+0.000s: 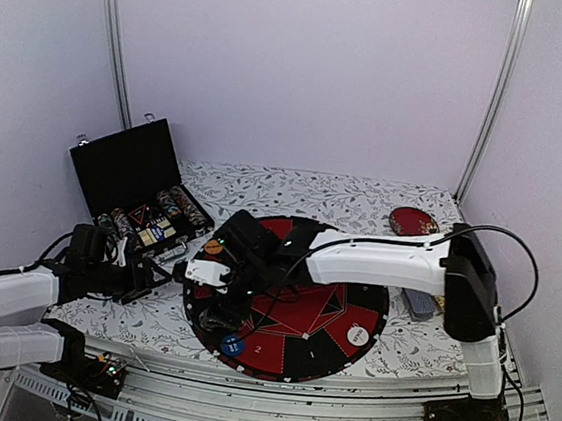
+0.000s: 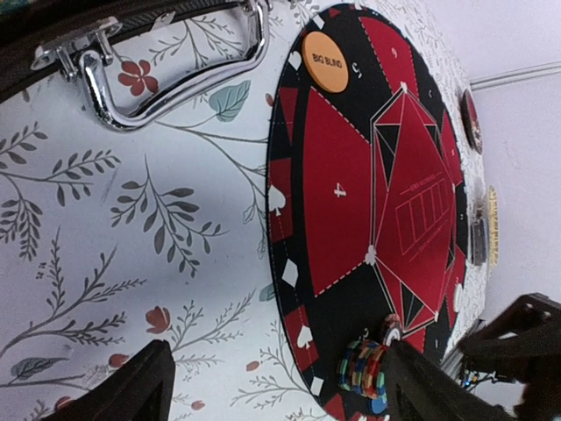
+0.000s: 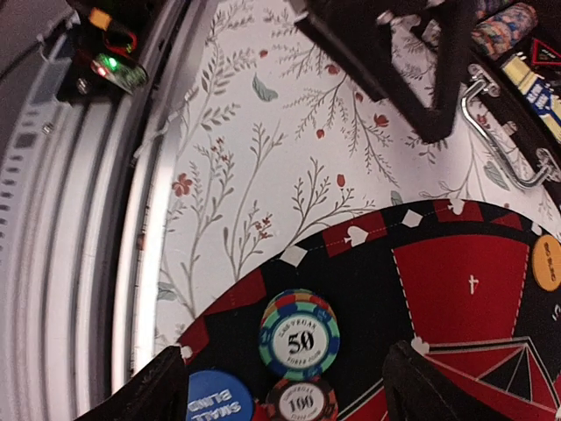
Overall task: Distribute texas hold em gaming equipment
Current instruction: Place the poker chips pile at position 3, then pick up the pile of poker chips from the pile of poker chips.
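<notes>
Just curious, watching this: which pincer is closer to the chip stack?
Right. The right pincer hovers over the chip stack; the left pincer sits beside the board, by the case.

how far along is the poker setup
Done: orange button, blue button and white button lie on the round mat, with a chip stack beside the blue one. In hand: nothing; right gripper hangs open over that stack, left gripper open and empty. Left: chips in the case, and what looks like the card deck beside the mat.
</notes>
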Controlling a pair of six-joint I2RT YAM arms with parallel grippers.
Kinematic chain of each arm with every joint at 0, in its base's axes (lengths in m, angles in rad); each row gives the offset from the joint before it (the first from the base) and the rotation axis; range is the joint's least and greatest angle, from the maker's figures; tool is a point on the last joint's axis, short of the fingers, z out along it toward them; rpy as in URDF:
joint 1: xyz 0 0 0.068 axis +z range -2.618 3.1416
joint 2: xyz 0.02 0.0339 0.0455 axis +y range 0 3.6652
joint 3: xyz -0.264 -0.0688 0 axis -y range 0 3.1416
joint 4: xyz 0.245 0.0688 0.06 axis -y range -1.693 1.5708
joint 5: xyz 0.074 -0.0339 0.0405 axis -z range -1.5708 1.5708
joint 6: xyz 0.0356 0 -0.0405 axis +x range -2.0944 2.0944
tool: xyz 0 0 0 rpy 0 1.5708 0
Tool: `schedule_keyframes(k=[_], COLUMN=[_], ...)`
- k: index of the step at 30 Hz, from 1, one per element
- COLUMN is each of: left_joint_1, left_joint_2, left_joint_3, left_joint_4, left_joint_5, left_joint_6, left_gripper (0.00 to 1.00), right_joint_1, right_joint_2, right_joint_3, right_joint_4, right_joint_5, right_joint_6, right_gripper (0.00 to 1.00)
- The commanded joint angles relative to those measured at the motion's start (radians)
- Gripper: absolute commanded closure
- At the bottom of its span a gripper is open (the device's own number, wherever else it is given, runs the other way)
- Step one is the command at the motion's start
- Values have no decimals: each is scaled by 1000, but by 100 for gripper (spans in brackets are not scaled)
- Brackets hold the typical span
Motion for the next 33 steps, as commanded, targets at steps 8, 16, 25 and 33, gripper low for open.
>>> schedule_keyframes(k=[8,16,25,33], left_joint_1=[11,12,11,11], left_joint_2=[-36,-44,-40,-36], left_joint_3=[31,44,44,58], left_joint_4=[-61,-75,-70,-74], left_joint_5=[-27,-35,-42,-48], left_joint_6=[33,40,43,50], left_gripper=[17,17,18,18], right_joint_1=[-158,-158,-131,-137], right_joint_2=[-171,-59,24,10], right_joint_3=[-359,-347,-307,-266], right_joint_4=[138,177,184,143], right_joint_5=[-161,-263,-345,-298], right_joint_6=[705,829,853,837], right_gripper=[53,66,86,86])
